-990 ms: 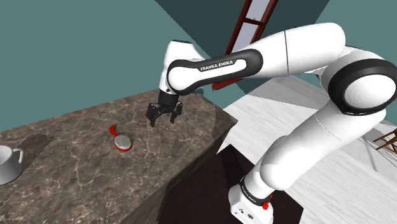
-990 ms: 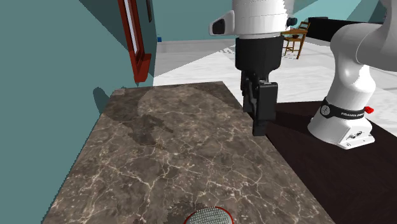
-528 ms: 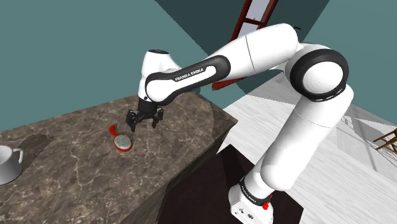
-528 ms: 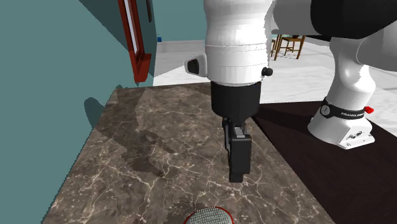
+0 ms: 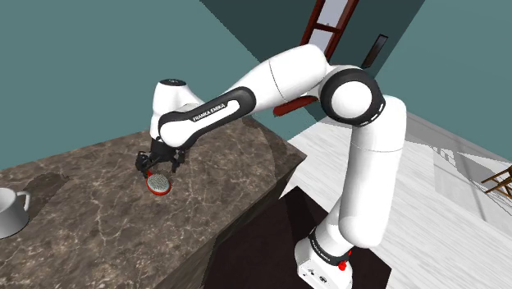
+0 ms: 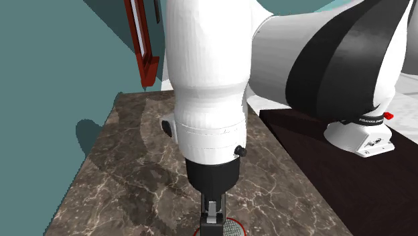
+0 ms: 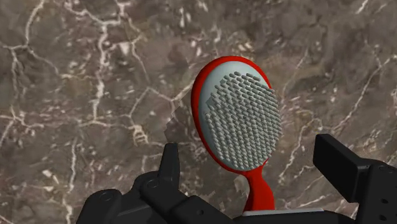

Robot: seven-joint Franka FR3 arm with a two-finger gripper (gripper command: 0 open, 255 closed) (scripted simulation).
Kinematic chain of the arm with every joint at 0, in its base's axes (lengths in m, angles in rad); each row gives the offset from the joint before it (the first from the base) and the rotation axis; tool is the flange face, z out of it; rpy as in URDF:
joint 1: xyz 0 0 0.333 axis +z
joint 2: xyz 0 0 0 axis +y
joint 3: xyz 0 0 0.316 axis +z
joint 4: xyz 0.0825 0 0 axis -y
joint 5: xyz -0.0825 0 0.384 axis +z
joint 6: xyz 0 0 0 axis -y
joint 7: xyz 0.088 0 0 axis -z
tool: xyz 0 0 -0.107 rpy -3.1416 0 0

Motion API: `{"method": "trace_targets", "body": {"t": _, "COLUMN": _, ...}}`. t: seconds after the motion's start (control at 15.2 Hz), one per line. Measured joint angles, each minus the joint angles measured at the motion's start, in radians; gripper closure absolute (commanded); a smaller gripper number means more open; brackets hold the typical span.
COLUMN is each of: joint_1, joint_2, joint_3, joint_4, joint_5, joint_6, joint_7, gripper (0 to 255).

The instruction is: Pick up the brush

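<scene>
Cup (image 5: 10,212): white, w/ handle, on bench (image 5: 107,234) at shoulder view's left edge. Can't see into it. Well apart from brush (image 5: 159,184).

Brush lies flat on bench, bristles up. My tool (image 5: 158,162) hangs just above it, released. In wrist view the fingers (image 7: 169,167) stand wide apart, brush handle runs in between them, neither finger touching it.

Wrist view gives brush (image 7: 238,114) detail under tool (image 7: 248,151): oval head, red rim, pale grey pad w/ rows of short grey bristles, thin red handle. Shoulder view adds the cup, my stand (image 5: 324,264) and bench edge. In second exterior view my forearm (image 6: 207,80) covers much. Tool (image 6: 212,224) sits at lower edge, slice of brush (image 6: 233,229) beside it.

Bench: dark brown marble, white veins.
</scene>
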Motion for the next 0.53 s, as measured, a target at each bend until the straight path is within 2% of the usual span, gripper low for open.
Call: {"method": "trace_targets", "body": {"t": 0.53, "joint_1": 0.024, "joint_2": 0.093, "joint_3": -0.020, "joint_4": 0.020, "joint_5": -0.031, "joint_6": 0.074, "joint_7": 0.019, "gripper": 0}}
